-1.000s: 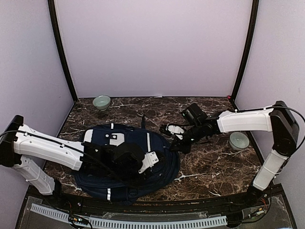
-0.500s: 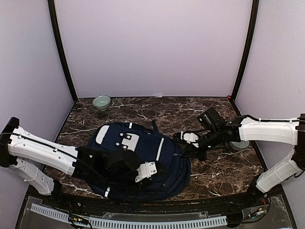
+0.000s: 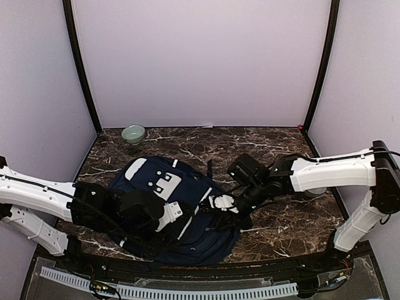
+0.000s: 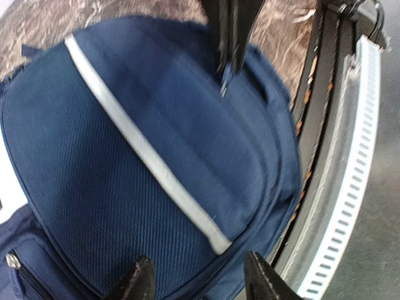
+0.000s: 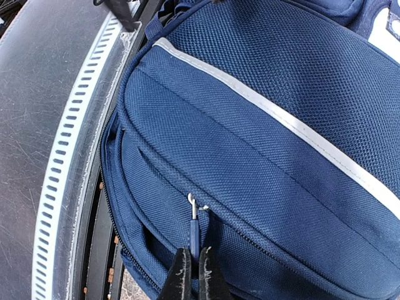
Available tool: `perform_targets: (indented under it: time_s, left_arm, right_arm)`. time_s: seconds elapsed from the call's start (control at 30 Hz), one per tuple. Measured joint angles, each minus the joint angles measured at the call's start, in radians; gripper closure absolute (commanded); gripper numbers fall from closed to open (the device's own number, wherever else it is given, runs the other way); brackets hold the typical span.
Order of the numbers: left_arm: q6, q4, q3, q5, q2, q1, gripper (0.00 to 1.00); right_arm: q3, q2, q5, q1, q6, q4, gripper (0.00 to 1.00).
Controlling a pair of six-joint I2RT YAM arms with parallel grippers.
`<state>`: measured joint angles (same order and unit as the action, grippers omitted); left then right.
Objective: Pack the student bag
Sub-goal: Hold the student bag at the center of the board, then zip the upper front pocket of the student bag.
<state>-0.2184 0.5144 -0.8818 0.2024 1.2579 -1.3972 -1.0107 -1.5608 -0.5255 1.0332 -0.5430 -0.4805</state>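
The student bag [image 3: 203,236] lies flat on the marble table, navy blue with grey patches and white stripes. My right gripper [image 3: 226,204] reaches over its right side. In the right wrist view the right gripper [image 5: 195,275] is shut on a blue zip pull [image 5: 195,236] at a pocket seam of the bag [image 5: 262,106]. My left gripper [image 3: 181,215] hangs over the bag's near half. In the left wrist view the left gripper [image 4: 200,281] is open above the bag [image 4: 94,156], near a white stripe [image 4: 144,150], with nothing between its jaws. The zip pull [image 4: 224,78] shows there too.
A pale green bowl [image 3: 133,133] stands at the back left corner. A second bowl [image 3: 316,190] sits half hidden under the right arm. A grey slotted cable track [image 3: 187,292] runs along the table's near edge, close beside the bag [image 5: 69,156].
My left gripper has opened, let go of the bag and drawn back to the left. The right gripper has moved left and nearer, still pinching the zip pull. The bag has shifted slightly left.
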Motion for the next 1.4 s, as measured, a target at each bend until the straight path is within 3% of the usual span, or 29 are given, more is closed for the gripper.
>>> perform_targets:
  time_s: [0.1,0.37,0.47,0.6,0.83,1.1,1.4]
  left_arm:
    - [-0.003,-0.026,-0.048,-0.003,0.011,-0.008,0.41]
    - [0.008,-0.145,-0.168,0.034,0.245,-0.015,0.40]
    - [0.000,-0.134,-0.196,0.084,0.323,-0.015,0.47]
    - [-0.039,-0.052,-0.305,0.187,0.422,-0.019,0.69]
    - [-0.060,-0.047,-0.327,0.260,0.433,-0.035,0.91]
    - [-0.013,-0.136,-0.251,0.242,0.376,-0.040,0.97]
    - [0.070,-0.185,-0.208,0.190,0.363,-0.057,1.00]
  right_arm:
    - [0.000,0.000,-0.003,0.000,0.010,-0.001,1.00]
    - [0.000,0.001,-0.059,-0.062,0.048,-0.010,1.00]
    - [0.000,0.002,-0.083,-0.092,0.053,-0.022,1.00]
    - [0.003,0.017,-0.083,-0.118,0.060,-0.038,1.00]
    - [0.003,0.029,-0.062,-0.144,0.053,-0.046,1.00]
    - [0.001,-0.014,-0.032,-0.261,0.025,-0.050,1.00]
    - [-0.107,-0.175,0.003,-0.385,0.023,-0.041,1.00]
